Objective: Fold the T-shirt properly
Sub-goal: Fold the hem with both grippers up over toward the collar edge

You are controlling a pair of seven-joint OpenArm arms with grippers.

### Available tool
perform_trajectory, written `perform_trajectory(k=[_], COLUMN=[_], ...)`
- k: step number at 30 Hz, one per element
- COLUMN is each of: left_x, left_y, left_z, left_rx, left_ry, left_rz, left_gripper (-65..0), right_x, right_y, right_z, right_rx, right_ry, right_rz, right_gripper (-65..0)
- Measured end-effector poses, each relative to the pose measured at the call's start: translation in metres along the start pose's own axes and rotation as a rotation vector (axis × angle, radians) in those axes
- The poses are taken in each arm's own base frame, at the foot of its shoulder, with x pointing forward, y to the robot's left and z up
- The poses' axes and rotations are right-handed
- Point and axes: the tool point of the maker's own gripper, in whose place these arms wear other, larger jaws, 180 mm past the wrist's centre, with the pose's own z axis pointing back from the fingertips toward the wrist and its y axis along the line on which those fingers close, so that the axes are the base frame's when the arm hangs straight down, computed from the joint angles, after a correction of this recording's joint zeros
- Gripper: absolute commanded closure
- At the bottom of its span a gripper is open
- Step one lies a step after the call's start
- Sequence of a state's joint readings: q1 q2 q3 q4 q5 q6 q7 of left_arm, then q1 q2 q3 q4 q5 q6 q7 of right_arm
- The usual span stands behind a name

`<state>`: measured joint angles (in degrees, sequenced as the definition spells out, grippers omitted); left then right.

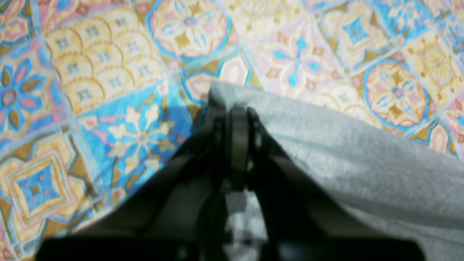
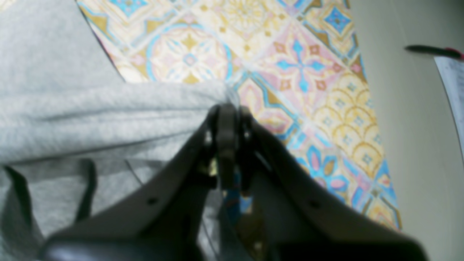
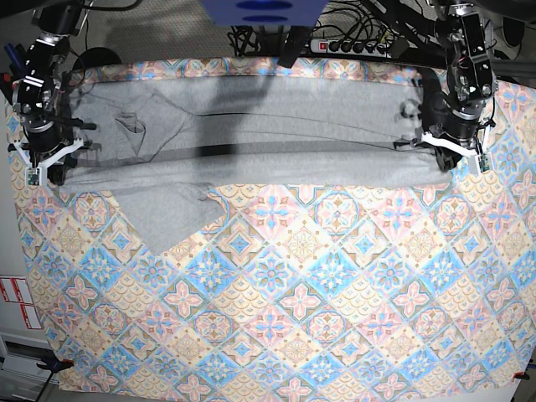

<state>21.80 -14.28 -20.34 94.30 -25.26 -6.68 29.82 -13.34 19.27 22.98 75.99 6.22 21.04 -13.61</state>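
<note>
Base view: T-shirt (image 3: 251, 142) spans the upper part of the frame on the tablecloth (image 3: 293, 318), left gripper (image 3: 456, 159) and right gripper (image 3: 46, 163) each pinched shut on an end; fabric looks light, limp, sag-prone, so edge corners seem the best holds.

The T-shirt (image 3: 251, 138) is matt, softly fuzzy grey cloth; the tablecloth (image 3: 293, 318) is smooth printed fabric.

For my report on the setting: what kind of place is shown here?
Probably a robotics lab or test bench, not a home: two robot arms hold a T-shirt over a patterned tablecloth, with a power strip and loose cables behind the table.
</note>
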Motion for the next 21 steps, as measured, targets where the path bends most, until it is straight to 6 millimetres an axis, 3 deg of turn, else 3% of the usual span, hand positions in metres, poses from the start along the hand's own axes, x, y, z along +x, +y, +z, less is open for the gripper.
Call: perform_trajectory(k=[11,15,18,21], left_x=[-0.042,-0.072,-0.069,-0.069], left_y=[0.016,0.023,0.022,0.022], left_z=[0.0,-0.003,-0.006,-0.007], left_rx=[0.035,0.053,0.049,0.05], left_ry=[0.113,0.224,0.22,0.222], left_rz=[0.019,0.045,0.049,0.051], left_gripper=[0.0,0.0,0.0,0.0], right_x=[-0.01,-0.012,-0.011,-0.032], right_y=[0.002,0.003,0.004,0.003], right_z=[0.013,0.013,0.012,0.013], right_rx=[0.008,0.011,0.013,0.01], right_ry=[0.018,0.027,0.03,0.143], right_rz=[0.026,0.027,0.027,0.03], right_gripper=[0.0,-0.2,-1.3,-4.3])
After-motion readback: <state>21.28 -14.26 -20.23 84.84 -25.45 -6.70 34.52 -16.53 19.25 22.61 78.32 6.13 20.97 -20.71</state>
